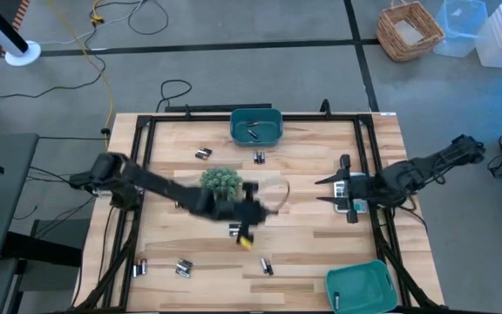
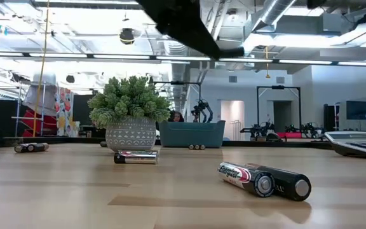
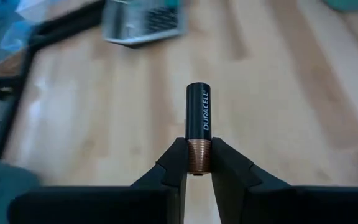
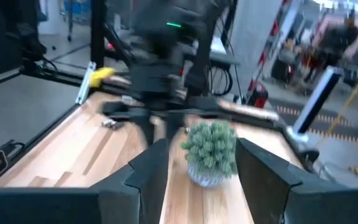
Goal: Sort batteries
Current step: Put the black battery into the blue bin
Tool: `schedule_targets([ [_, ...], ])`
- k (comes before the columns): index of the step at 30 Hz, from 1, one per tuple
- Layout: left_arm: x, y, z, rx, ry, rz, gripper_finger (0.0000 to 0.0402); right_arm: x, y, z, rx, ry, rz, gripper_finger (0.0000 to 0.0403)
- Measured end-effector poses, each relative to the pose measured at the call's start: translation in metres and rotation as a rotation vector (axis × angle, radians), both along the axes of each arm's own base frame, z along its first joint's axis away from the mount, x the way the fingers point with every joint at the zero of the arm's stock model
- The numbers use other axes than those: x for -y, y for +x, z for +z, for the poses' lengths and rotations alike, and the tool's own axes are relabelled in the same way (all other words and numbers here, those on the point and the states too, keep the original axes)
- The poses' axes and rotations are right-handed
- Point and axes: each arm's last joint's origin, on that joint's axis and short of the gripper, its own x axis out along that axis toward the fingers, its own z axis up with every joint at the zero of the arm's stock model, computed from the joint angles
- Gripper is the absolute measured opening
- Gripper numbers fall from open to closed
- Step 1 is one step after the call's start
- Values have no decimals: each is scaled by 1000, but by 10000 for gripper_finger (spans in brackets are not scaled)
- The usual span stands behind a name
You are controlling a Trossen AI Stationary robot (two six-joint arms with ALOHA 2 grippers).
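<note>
Pincer [image 3: 197,163] of the left arm clamps a black copper-ended cylindrical battery [image 3: 198,121], long axis pointing straight ahead; right pincer [image 4: 197,165] waits apart.

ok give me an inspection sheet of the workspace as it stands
surface: pale wooden table with a black frame
job's things: small cylindrical batteries scattered loose; some in the teal bin at the far edge; second teal bin at the near right corner
clutter: potted green plant; grey calculator
grippers: left gripper shut on a black and copper battery over mid-table; right gripper open, by the calculator
cables: black cable behind the table, yellow cable on the floor
surroundings: wicker basket, clear plastic tubs
</note>
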Motion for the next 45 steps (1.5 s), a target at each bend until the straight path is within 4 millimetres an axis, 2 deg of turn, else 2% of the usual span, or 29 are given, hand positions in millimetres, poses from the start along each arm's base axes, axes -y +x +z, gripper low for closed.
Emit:
schedule_targets([
  [6,-85,-4,33,87,-53,37,42,6,-22,8,45,-31,38,201],
  [12,-161,-13,34,96,-76,138,42,9,-31,4,2,-54,43,201],
  [22,-258,-39,42,236,-131,318,42,12,-32,-3,-61,-116,33,201],
  [25,-281,-43,39,255,-161,372,42,15,-31,-3,-61,-125,4,201],
  [30,-308,-41,19,213,-229,440,42,21,-29,-2,-53,-157,-53,201],
  [39,-328,-28,-12,106,-292,499,70,30,-29,-1,-50,-171,-123,201],
  [45,-329,-28,-9,114,-279,516,119,32,-28,-1,-53,-173,-147,201],
])
